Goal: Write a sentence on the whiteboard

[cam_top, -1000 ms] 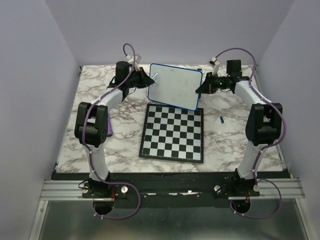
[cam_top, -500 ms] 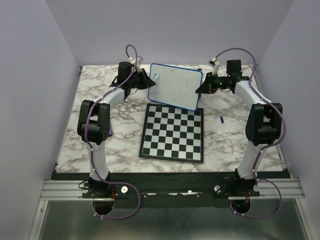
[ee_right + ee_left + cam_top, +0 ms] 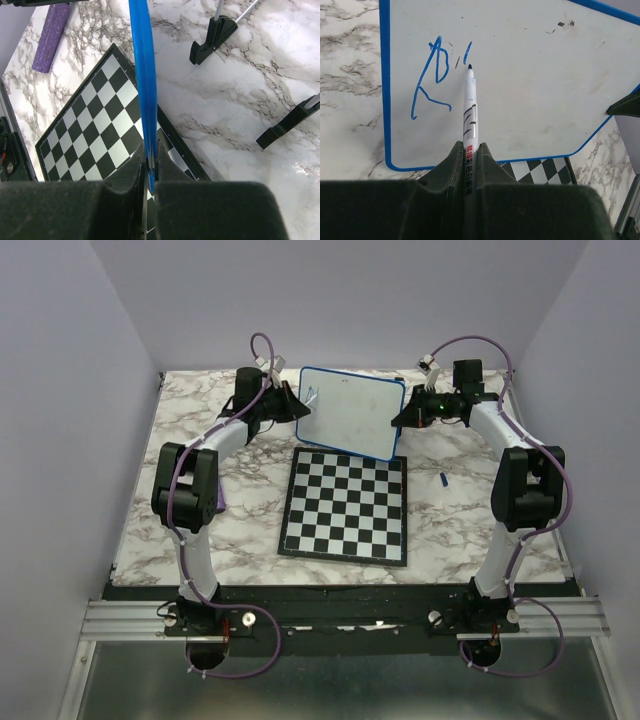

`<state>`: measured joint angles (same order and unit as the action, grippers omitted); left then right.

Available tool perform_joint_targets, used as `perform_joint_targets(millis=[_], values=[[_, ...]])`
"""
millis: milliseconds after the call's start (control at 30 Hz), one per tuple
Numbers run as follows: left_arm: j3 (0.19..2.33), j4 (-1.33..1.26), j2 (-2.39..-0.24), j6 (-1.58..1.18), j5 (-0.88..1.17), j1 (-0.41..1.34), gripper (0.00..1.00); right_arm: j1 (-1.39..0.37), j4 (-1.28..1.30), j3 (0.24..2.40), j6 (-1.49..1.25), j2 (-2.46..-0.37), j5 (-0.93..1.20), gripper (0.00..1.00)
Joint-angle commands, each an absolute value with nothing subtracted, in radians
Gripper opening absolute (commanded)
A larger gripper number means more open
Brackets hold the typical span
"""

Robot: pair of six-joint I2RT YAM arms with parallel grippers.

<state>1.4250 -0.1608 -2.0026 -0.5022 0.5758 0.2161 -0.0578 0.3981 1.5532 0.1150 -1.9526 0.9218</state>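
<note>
The whiteboard (image 3: pixel 350 410), white with a thin blue rim, is held tilted up off the table at the back. My right gripper (image 3: pixel 400 418) is shut on its right edge; in the right wrist view the blue rim (image 3: pixel 144 90) runs between my jaws (image 3: pixel 151 161). My left gripper (image 3: pixel 296 403) is shut on a white marker (image 3: pixel 470 115), jaws tight on its barrel (image 3: pixel 469 155). Its dark tip is at the board's upper left. The sentence (image 3: pixel 432 75) is a blue "R" and one short stroke beside it.
The black-and-white chessboard (image 3: pixel 347 504) lies flat in front of the whiteboard. A small blue cap (image 3: pixel 442 479) lies to its right. A purple bar (image 3: pixel 51 36) lies to the left of the chessboard. Two black feet (image 3: pixel 212 37) stand on the marble behind the board.
My left gripper has shifted slightly down along the board's upper left with the marker. The right arm and the whiteboard have not moved.
</note>
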Motion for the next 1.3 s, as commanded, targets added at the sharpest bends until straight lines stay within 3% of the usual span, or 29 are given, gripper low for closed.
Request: perform_joint_targets(millis=[0, 1267], values=[[1.414, -0.180, -1.936, -0.494, 0.574, 0.221, 0.00, -0.064, 0.400, 1.568, 0.143, -1.970, 0.939, 0.00], [1.474, -0.092, -2.029, -0.471, 0.569, 0.219, 0.00, -0.064, 0.402, 1.569, 0.144, -1.971, 0.940, 0.00]])
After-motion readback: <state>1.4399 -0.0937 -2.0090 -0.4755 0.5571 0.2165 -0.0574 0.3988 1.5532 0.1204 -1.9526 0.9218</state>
